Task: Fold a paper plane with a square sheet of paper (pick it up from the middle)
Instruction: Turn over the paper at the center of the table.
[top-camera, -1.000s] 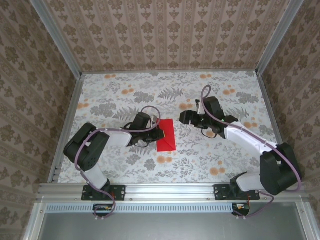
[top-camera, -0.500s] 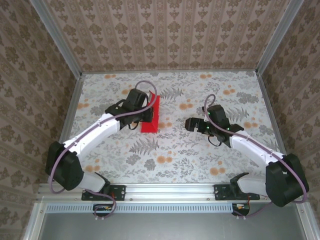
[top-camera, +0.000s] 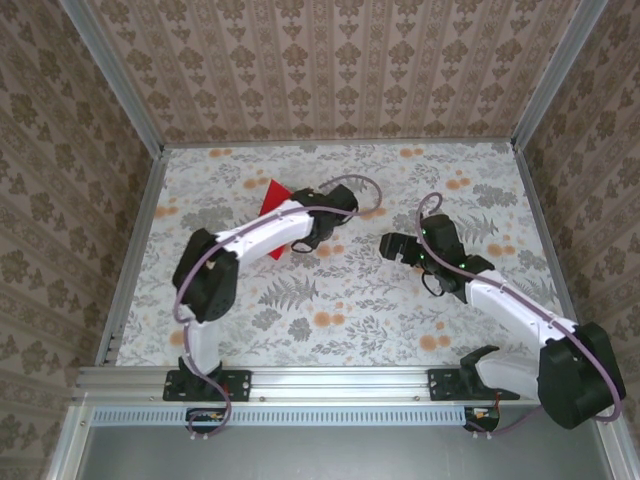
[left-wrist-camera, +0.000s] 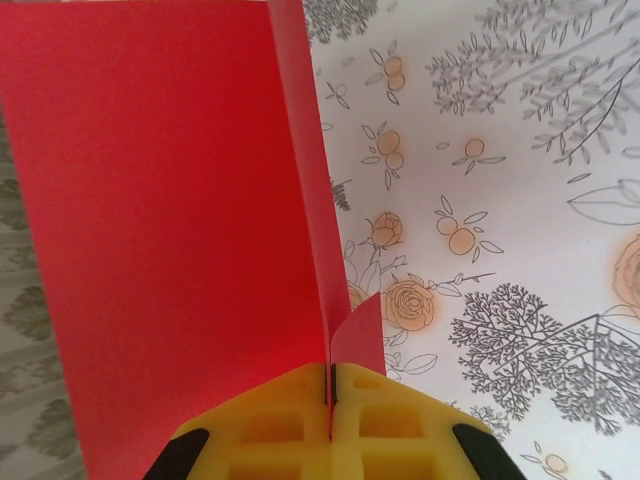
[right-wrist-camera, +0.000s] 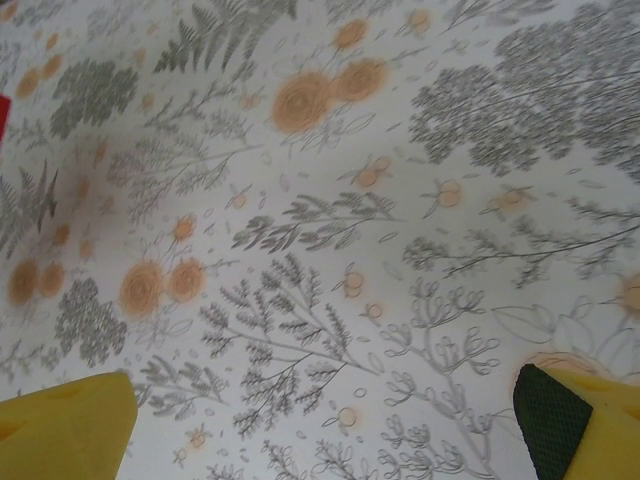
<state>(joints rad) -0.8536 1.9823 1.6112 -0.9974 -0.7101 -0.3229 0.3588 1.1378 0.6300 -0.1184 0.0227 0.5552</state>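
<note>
Left claw (left-wrist-camera: 332, 395) is clamped shut on the red sheet of paper (left-wrist-camera: 160, 250). In your left wrist view its two yellow fingers (left-wrist-camera: 270, 430) press together, with the paper's creased edge pinched in the seam between them. From the pinch the sheet runs away from the claw. One wide panel spreads to the left, a narrow strip stands along the fold line, and a small red flap pokes out just right of the seam. The sheet is folded, not flat. You can't tell here whether its far edge touches the surface (left-wrist-camera: 520, 200).

In the top view, the left claw (top-camera: 305, 238) sits left of centre, with its arm bent across over the paper. The red sheet of paper (top-camera: 271, 193) shows as a corner on the far side of the forearm and a smaller bit on the near side.

Right claw (top-camera: 392, 243) is well apart from the sheet, off to the right, spread wide and holding nothing. Your right wrist view puts its yellow fingertips (right-wrist-camera: 65, 425) at the two bottom corners, with floral surface between them.
</note>
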